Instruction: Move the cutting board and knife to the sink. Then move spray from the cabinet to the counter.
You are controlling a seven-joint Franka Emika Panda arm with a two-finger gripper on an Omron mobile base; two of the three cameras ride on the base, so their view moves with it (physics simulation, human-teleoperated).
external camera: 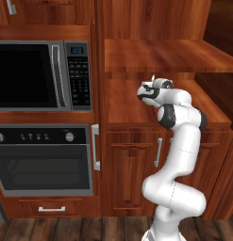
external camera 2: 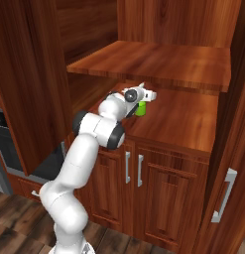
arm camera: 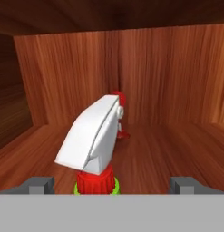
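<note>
Spray (arm camera: pixel 96 140) stands upright on the lower shelf inside the open niche of the cabinet (external camera 2: pixel 173 124). In the hand view its big white trigger top sits right in the middle, close to the camera, with a red collar and a thin green ring under it and a red tip at the far end. Wooden walls of the niche stand behind it and at both sides.

The gripper (arm camera: pixel 112 183) is at the bottle, and its jaws are spread wide. One dark tip shows to the left of the bottle and one to the right, with the bottle between them. Neither tip touches it.

In the right base view, the green body of the bottle peeks out just past the white hand, on the shelf about midway between its front edge and the back. The white arm (external camera: pixel 177 155) reaches up from the floor into the niche. A microwave (external camera: pixel 42 75) and an oven (external camera: pixel 42 157) sit in the column to the left of the cabinet. Two doors with thin silver handles are below the shelf.
</note>
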